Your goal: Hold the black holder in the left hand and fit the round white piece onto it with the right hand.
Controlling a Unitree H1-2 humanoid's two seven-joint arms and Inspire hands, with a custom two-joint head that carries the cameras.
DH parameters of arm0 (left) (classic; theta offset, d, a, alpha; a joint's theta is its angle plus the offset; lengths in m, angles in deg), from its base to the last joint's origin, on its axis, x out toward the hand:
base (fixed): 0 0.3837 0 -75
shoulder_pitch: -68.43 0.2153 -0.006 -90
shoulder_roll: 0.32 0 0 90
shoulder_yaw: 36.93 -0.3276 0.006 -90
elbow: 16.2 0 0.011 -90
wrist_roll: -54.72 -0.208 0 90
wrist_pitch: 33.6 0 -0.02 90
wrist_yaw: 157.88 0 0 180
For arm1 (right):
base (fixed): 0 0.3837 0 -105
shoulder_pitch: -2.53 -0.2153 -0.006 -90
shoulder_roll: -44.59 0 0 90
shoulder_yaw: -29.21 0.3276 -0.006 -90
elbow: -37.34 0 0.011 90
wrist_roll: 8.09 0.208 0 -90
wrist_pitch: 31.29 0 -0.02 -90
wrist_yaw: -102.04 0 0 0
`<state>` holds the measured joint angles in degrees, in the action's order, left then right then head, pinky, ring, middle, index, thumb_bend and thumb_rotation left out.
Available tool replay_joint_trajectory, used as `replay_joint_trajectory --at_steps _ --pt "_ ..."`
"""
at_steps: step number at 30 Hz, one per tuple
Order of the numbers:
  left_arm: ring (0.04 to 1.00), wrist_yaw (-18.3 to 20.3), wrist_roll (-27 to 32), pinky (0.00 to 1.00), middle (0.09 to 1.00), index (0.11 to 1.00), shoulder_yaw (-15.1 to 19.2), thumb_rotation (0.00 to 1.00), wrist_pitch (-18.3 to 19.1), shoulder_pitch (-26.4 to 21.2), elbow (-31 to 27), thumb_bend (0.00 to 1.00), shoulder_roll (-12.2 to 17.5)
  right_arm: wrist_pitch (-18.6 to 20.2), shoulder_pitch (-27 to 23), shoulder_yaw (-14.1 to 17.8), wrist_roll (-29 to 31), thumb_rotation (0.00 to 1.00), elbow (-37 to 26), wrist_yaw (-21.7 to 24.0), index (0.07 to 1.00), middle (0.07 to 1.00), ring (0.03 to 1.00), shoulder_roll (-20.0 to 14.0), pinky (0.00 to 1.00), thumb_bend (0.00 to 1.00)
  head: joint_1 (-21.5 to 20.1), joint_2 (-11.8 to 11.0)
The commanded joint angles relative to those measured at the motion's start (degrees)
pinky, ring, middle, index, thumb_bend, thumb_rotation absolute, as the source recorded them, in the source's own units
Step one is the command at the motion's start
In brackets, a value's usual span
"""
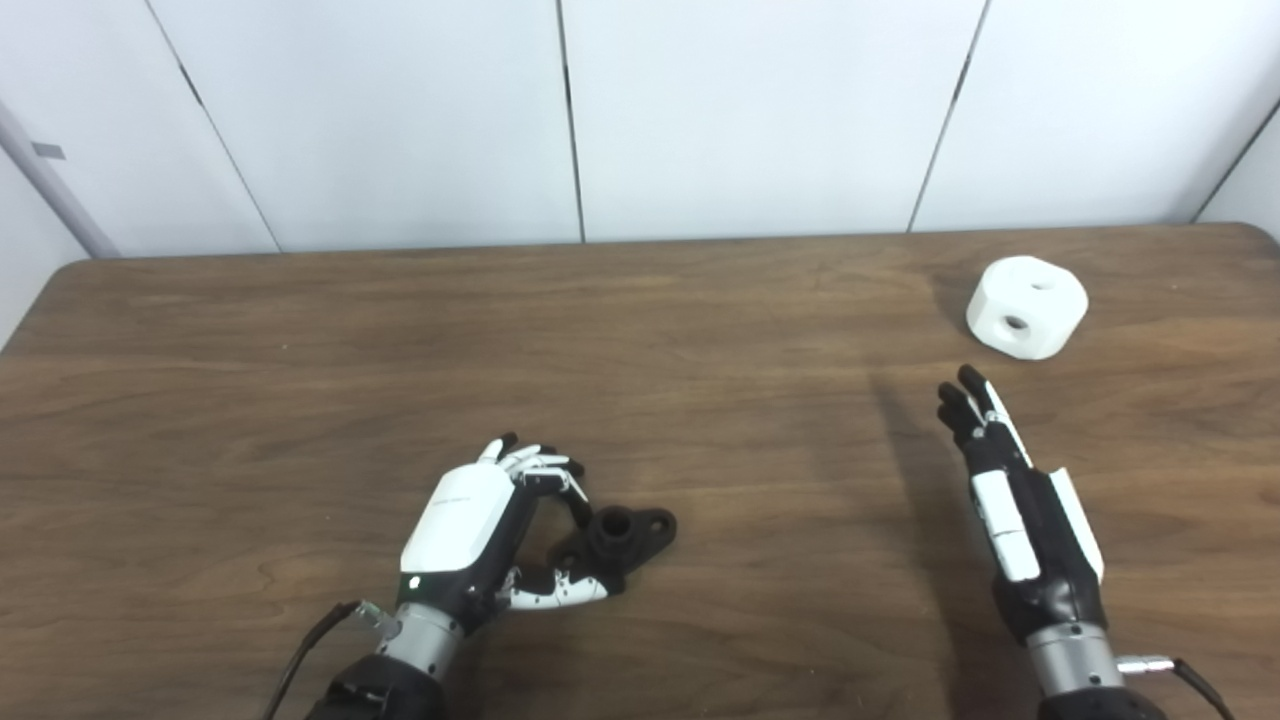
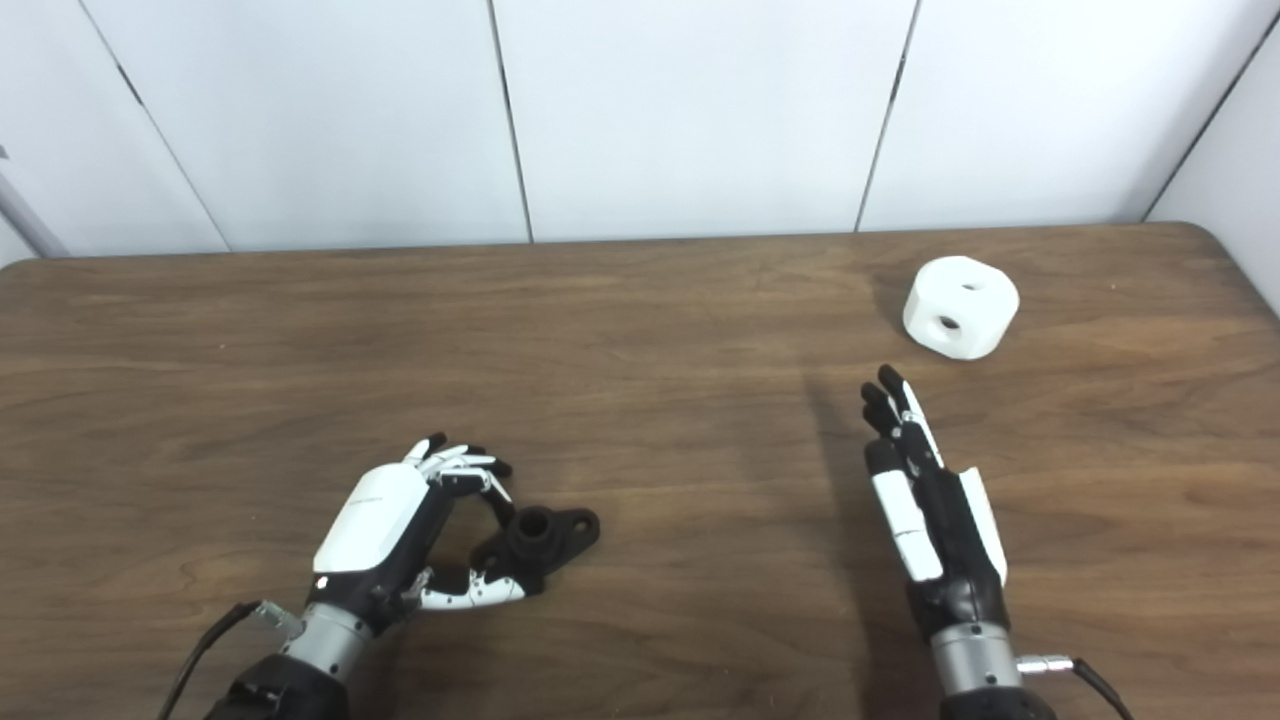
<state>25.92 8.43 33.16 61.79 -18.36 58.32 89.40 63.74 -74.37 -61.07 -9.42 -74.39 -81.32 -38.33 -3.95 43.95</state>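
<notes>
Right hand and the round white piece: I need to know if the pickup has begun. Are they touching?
Apart. In the left eye view, bare table shows between the right hand fingertips and the round white piece.

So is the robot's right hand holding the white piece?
No, the right hand is open, and the round white piece sits apart on the table.

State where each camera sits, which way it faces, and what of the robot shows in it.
Left eye view: on the head, looking down at the wooden table; both arms enter from below, left hand at the black holder.
Right eye view: beside it, set slightly to the right, same downward look; right hand open, short of the round white piece.
Shared: both hands, both parts, table, white wall panels.
</notes>
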Motion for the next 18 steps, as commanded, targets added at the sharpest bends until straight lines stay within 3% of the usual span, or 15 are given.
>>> replay_joint_trajectory --at_steps 1,7,13,18 --pt "0.87 -0.78 -1.18 1.0 0.778 0.486 -0.57 0.05 -1.74 0.14 0.7 0.52 -0.2 -0.47 0.75 0.63 0.23 0.81 -2.76 -0.32 0.944 0.944 0.946 1.91 1.0 0.61 -0.04 0.05" --pt "0.866 -2.65 -1.52 0.99 0.769 0.485 0.11 0.05 -3.21 0.42 2.33 0.52 0.06 1.09 0.4 1.43 -2.89 0.6 -4.33 -2.05 0.895 0.91 0.91 2.47 0.88 0.64 -3.32 -1.1" --pt "0.855 -3.12 -1.06 0.97 0.762 0.485 0.89 0.05 -4.79 1.12 2.02 0.52 1.19 7.89 -1.52 1.85 -10.9 0.54 -7.74 -3.36 0.851 0.88 0.885 1.55 0.86 0.69 -9.5 -3.0" --pt "0.838 -2.8 -1.18 0.95 0.751 0.485 1.7 0.05 -5.56 1.68 1.35 0.52 2.13 13.4 -4.71 3.84 -13.76 0.39 -9.91 -3.83 0.827 0.87 0.877 0.87 0.87 0.73 -14.17 -4.77"
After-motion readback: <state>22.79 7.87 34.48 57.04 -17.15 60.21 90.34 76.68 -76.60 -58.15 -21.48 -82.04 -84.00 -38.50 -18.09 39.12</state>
